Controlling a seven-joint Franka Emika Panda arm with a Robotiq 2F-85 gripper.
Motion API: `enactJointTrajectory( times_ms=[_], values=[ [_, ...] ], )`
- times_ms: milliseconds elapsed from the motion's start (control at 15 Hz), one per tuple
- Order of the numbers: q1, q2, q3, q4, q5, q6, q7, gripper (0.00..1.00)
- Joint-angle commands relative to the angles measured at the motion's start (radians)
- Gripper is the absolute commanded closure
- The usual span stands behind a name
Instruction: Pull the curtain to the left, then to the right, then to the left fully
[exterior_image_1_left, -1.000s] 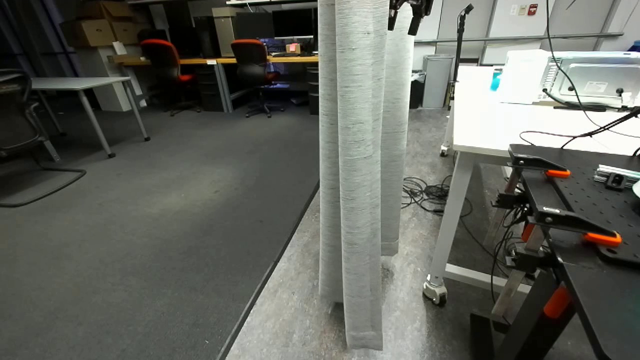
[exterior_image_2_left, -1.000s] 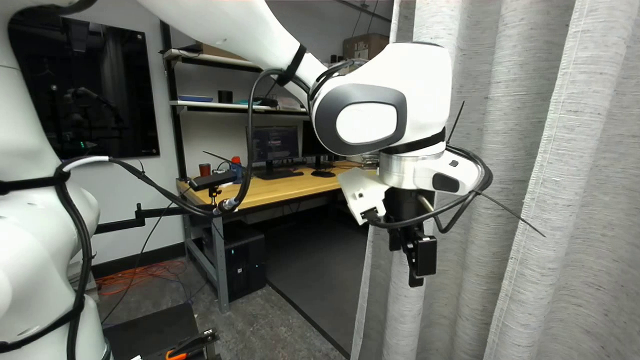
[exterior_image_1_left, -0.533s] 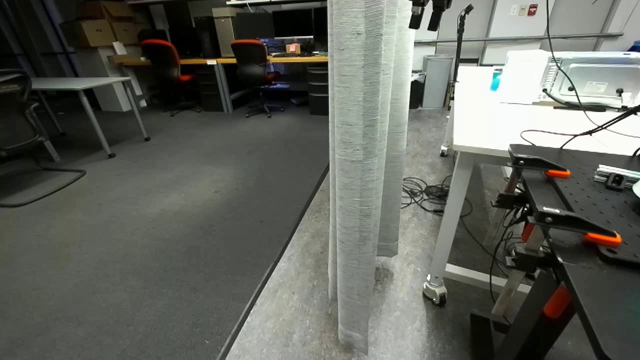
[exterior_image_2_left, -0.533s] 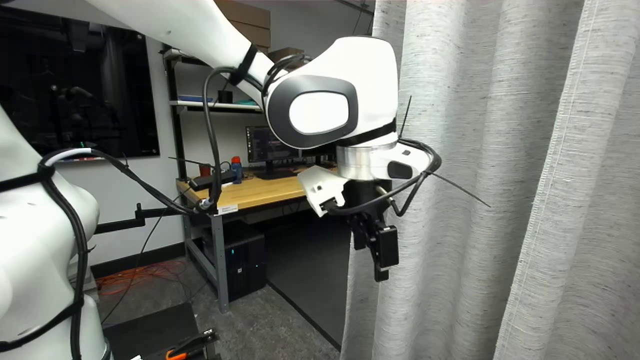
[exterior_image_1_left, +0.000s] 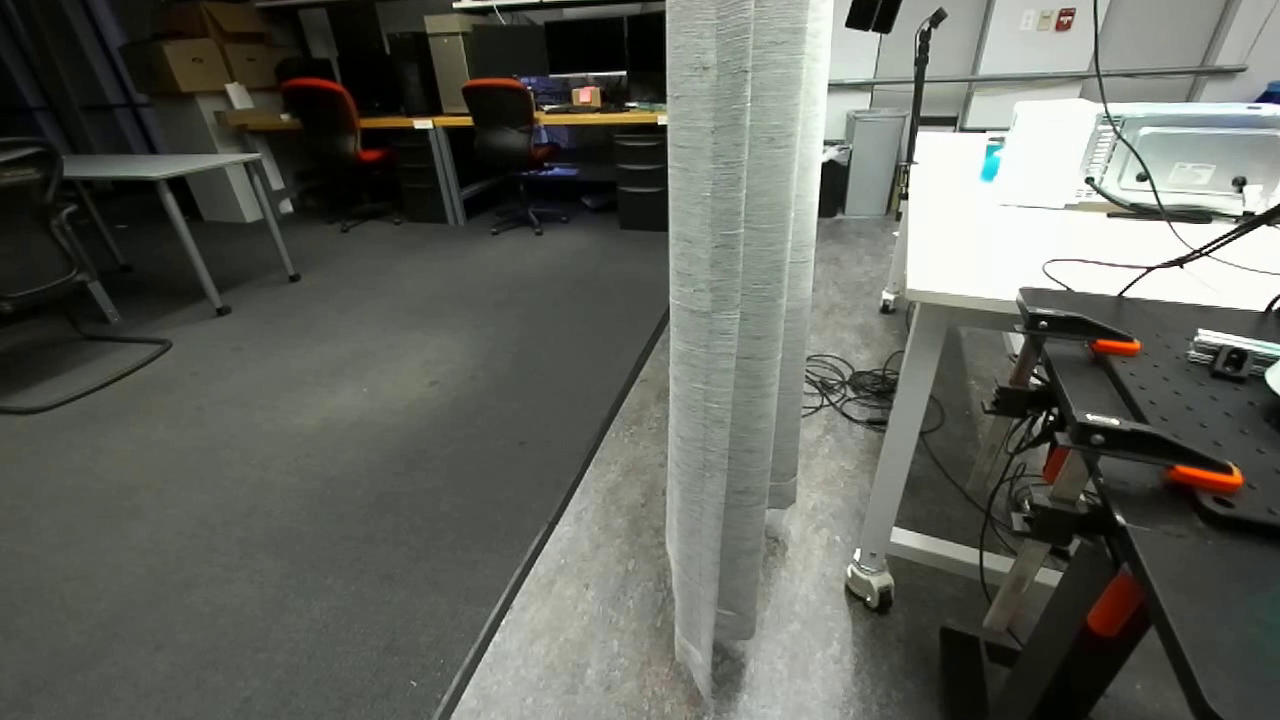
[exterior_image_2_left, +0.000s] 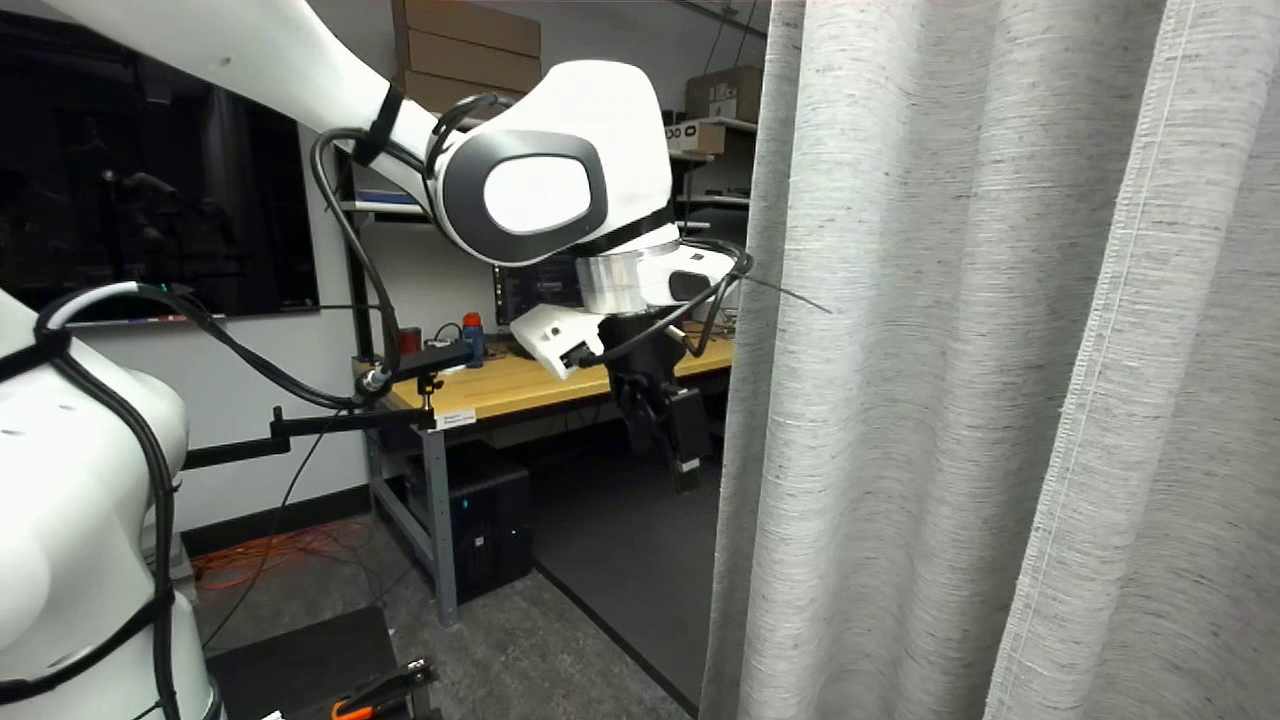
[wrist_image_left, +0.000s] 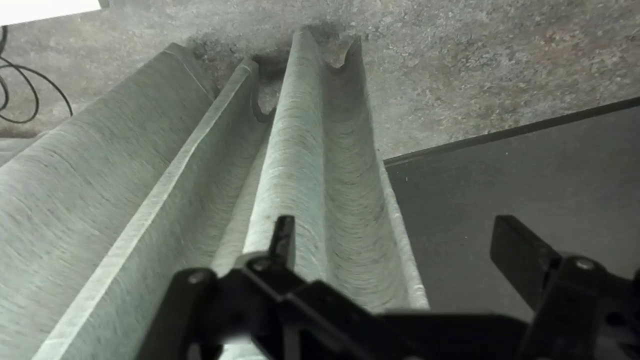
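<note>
The curtain (exterior_image_1_left: 735, 300), pale grey-white with vertical folds, hangs nearly to the floor. It fills the right side of an exterior view, where the curtain (exterior_image_2_left: 900, 350) stands to the right of my gripper (exterior_image_2_left: 665, 460). Only the fingertips of the gripper (exterior_image_1_left: 873, 18) show at the top edge of an exterior view, right of the fabric. Seen from the wrist, my gripper (wrist_image_left: 395, 235) has its jaws wide apart and holds nothing. The curtain (wrist_image_left: 300, 165) runs down behind the left finger, its free edge showing through the gap. Whether that finger touches cloth I cannot tell.
A white wheeled table (exterior_image_1_left: 1000, 250) and a black clamped bench (exterior_image_1_left: 1150, 450) stand right of the curtain, with loose cables (exterior_image_1_left: 860, 390) on the floor. Behind my arm is a wooden desk (exterior_image_2_left: 520, 385) with a monitor, bottle and shelves.
My arm and open gripper have moved away from the curtain, leftward in one view and rightward and up in another. The curtain's near folds have swung and bunched slightly toward the right-hand table.
</note>
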Motion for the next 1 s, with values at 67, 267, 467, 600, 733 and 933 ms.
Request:
enactJointTrajectory(
  times_ms=[67,267,467,600,733,933],
  values=[
    [0.007,-0.096,0.019,-0.016,-0.033,0.019,0.041,0.0],
    [-0.021,-0.109,0.002,-0.003,-0.037,0.024,0.054,0.0],
    [-0.057,-0.112,-0.018,0.011,-0.047,0.055,0.06,0.0],
    [-0.074,-0.111,-0.027,0.021,-0.059,0.117,0.057,0.0],
    [-0.081,-0.109,-0.024,0.029,-0.061,0.185,0.063,0.0],
    [-0.083,-0.103,-0.005,0.038,-0.063,0.275,0.069,0.0]
  ],
)
